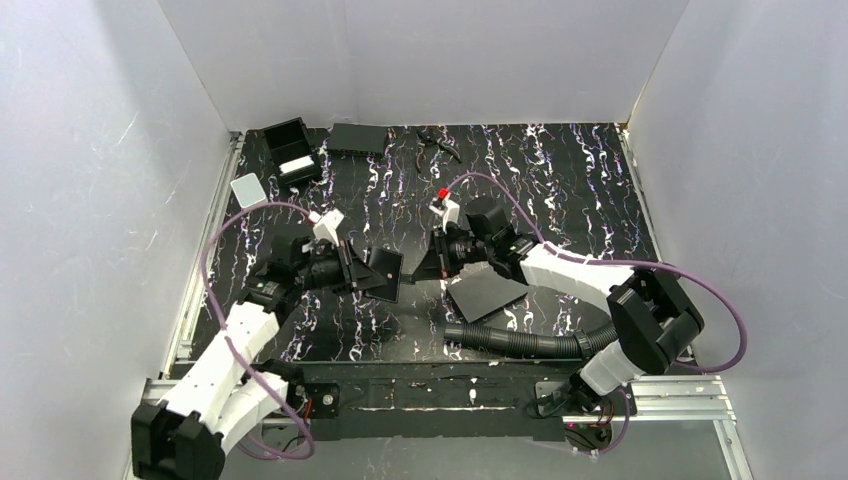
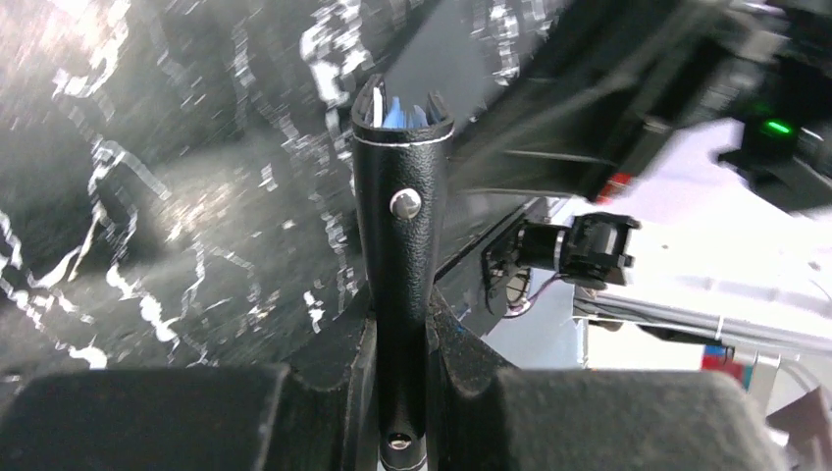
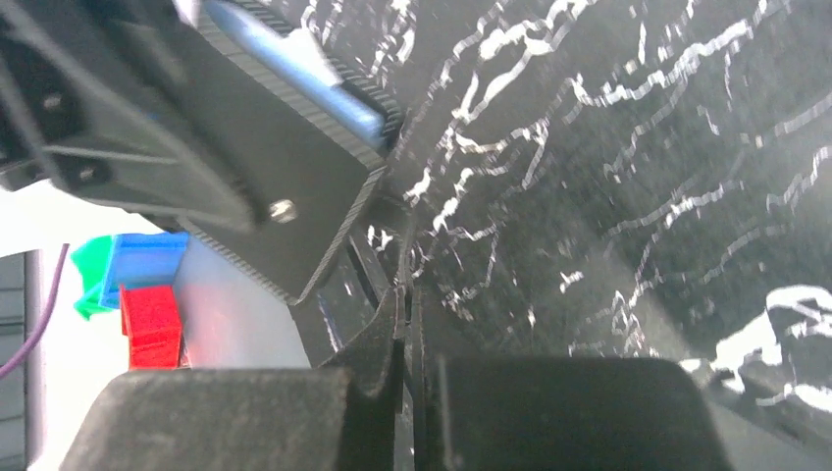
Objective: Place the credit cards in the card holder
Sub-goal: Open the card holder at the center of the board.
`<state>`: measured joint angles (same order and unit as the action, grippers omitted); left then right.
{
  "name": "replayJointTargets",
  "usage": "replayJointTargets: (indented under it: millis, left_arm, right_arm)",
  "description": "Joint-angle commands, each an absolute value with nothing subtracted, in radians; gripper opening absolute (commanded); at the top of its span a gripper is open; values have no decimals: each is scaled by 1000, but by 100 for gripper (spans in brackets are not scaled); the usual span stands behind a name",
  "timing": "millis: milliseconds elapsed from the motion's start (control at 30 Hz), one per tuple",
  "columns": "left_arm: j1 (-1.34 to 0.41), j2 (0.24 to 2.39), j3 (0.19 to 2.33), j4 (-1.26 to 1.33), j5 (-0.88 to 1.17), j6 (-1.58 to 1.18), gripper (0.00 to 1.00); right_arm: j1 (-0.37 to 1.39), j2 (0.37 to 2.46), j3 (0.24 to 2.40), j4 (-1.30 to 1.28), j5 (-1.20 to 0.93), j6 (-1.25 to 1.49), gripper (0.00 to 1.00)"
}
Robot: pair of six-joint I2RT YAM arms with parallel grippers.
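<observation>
Centre of the bench (image 1: 560, 180) now, and the left fingers (image 2: 245, 412) are clamped tight on the lower end of the black card holder (image 2: 400, 226). They hold it up off the surface with its open mouth turned upward, which puts a broad face in front of the other arm.

The right fingers (image 3: 294, 412) sit just off that face, pressed fully together with nothing visible between them. By my reading that suits a closed tip nudging a card home rather than carrying one.

So where's the card? A blue credit card (image 2: 393, 112) is inside the holder, with only its edge peeking out of the mouth.

The overhead view gives none of that: the holder there is just a dark wedge between the two wrists. It does show the black sheet (image 1: 485, 292) lying flat at 3 o'clock of the holder, and a black tray (image 1: 290, 150) far off at 11 o'clock.

The left wrist camera looks edge-on down the holder, with its snap stud (image 2: 404, 203) facing us and the blue sliver between the two lips. The right wrist camera shows the broad face instead, with the blue edge at the rim.

A small pale piece (image 1: 246, 188) lies at 10 o'clock by the wall. It may be another card, but it's too small to call.
</observation>
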<state>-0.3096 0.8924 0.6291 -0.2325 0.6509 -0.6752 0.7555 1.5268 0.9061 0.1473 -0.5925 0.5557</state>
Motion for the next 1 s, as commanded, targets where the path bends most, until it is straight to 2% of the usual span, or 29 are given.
replayJointTargets:
  millis: [0,100,167,367,567,633,800,967]
  left_arm:
    - [-304,1019,469,-47,628,-827,0]
    - [-309,1094,406,53,586,-851,0]
    - [-310,1125,395,52,548,-818,8]
    - [-310,1192,423,-83,480,-741,59]
    - [-310,1131,492,-348,336,-693,87]
    - [-309,1092,512,-418,301,-679,89]
    - [-317,991,551,-472,368,-661,87]
    - [-320,918,639,-589,314,-671,89]
  right_arm:
    - [755,1550,853,181,-564,589,1]
    - [756,1603,815,255,-578,618,1]
    - [756,1645,802,295,-594,638,1]
    - [759,1679,810,312,-615,676,1]
    - [779,1649,846,289,-636,727,1]
    - [797,1645,861,287,-638,746,1]
    - [840,1639,903,321,-639,833,1]
    - [867,1631,950,359,-604,886,1]
